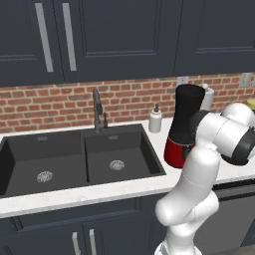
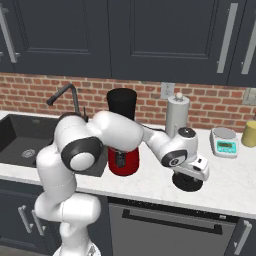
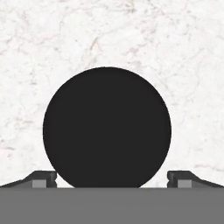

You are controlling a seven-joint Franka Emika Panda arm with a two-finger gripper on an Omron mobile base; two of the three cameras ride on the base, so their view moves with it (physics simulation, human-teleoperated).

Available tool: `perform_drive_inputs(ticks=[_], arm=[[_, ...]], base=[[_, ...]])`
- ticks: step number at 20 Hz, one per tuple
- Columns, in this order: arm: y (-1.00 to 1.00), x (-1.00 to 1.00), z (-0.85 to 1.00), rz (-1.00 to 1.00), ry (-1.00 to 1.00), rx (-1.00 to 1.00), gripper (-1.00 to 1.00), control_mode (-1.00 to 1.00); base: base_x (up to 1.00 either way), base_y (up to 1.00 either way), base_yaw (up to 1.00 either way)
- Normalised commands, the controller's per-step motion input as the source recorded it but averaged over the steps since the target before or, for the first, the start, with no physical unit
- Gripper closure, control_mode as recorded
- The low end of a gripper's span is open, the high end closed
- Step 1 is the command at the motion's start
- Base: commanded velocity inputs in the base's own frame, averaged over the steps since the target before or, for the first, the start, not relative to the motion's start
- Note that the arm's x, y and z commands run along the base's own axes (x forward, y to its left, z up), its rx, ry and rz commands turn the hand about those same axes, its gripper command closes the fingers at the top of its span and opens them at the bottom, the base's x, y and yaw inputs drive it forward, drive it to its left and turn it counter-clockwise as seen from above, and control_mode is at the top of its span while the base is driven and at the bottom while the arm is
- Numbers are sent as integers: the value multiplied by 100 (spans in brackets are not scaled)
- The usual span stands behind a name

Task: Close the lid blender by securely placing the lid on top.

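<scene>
**Gripper hanging over blender lid on kitchen counter**

A white Franka arm is reaching out to the right of the blender (image 2: 122,132), w/ its gripper (image 2: 189,176) pointing straight down over the lid (image 2: 188,184), a flat round black cap lying on the white marble counter (image 2: 150,186). In the hand view the lid (image 3: 106,127) is sitting dead centre as a black disc, and the two dark fingertips (image 3: 43,178) are standing spread wide, one at each side of the disc's lower edge, w/ pale counter showing btwn each tip and the cap. The jaws are apart and clamping on nothing. How high the tips are riding above the counter can't be told.

The blender, a tall black tapered jar on a glossy red base, is standing upright on the counter just right of the dark double sink (image 1: 74,159), near the front edge, its top open. The arm's forearm is crossing in front of the jar in the right base view. The lid is lying apart from the blender, to its right, in front of a white upright roll (image 2: 178,116) on the counter by the brick backsplash. A small scale (image 2: 224,142) and a yellow container (image 2: 249,133) are sitting further right. A white soap bottle (image 1: 155,119) is standing behind the sink's right corner, near the black faucet (image 1: 97,110). Dark cabinets are running above.
</scene>
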Motion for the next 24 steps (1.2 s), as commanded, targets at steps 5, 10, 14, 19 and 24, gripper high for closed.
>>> perform_drive_inputs(ticks=[5, 10, 14, 19, 24], arm=[[-13, 12, -13, 6, 0, 1, -100, -100], [-10, 14, -15, 6, 0, 2, -100, -100], [-1, 16, -16, 4, 0, 0, -100, -100], [0, 20, -15, 2, 0, 0, -100, -100], [0, 20, -16, 2, 0, 0, -100, -100]], base=[[0, 0, 0], [0, 0, 0], [0, 0, 0], [0, 0, 0], [0, 0, 0]])
